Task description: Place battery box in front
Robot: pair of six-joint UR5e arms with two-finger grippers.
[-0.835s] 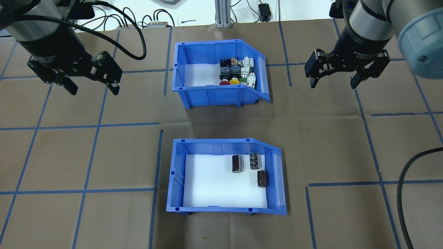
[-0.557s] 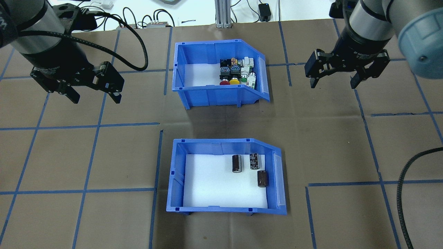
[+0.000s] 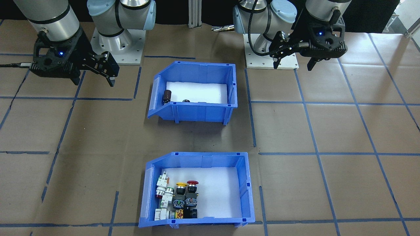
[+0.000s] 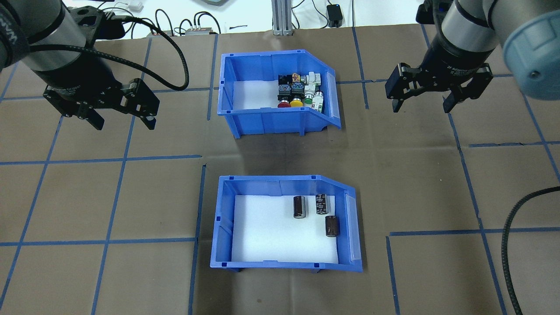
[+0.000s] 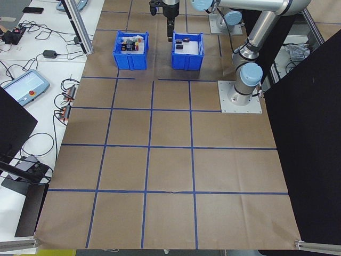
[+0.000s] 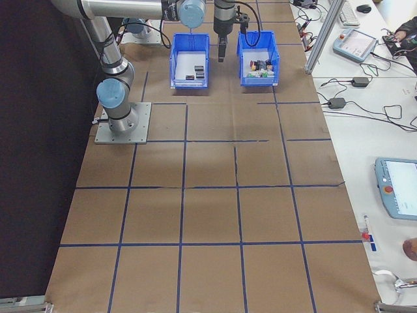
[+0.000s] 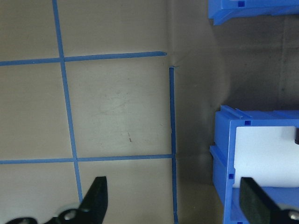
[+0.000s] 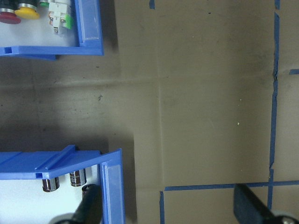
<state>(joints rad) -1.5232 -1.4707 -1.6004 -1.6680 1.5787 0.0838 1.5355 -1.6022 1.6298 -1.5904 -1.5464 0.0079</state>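
Right now both claws are hanging wide and holding nothing. Left gripper (image 4: 122, 123) is hovering above bare brown paper, well off to the left of both bins, fingers (image 4: 95, 121) pointing down – in the front-facing view it is showing near the left arm's base plate (image 3: 293, 64). Right gripper (image 4: 423, 106) is sitting equally spread out past the right of the far bin, also over bare paper (image 3: 95, 82). Neither is touching anything.

Battery box (image 4: 280, 262) is sitting on the near side of the table, closest to the robot's base – blue bin, white foam liner (image 4: 262, 232), slanted cut-away side facing the robot's right. Three dark cylinders (image 4: 299, 206) are lying loose on the foam toward that slanted end, apart from each other. Left wrist view is catching the box's left corner (image 7: 223, 140); right wrist view is catching its slanted lip (image 8: 111, 182) with cylinder ends showing beside it.

Switch bin (image 4: 262, 122) is standing farther from the robot, directly beyond the battery box with a gap of paper between them, push-button switches (image 4: 302, 92) clustered at its slanted end. Table (image 4: 87, 197) is covered in brown paper gridded with blue tape.
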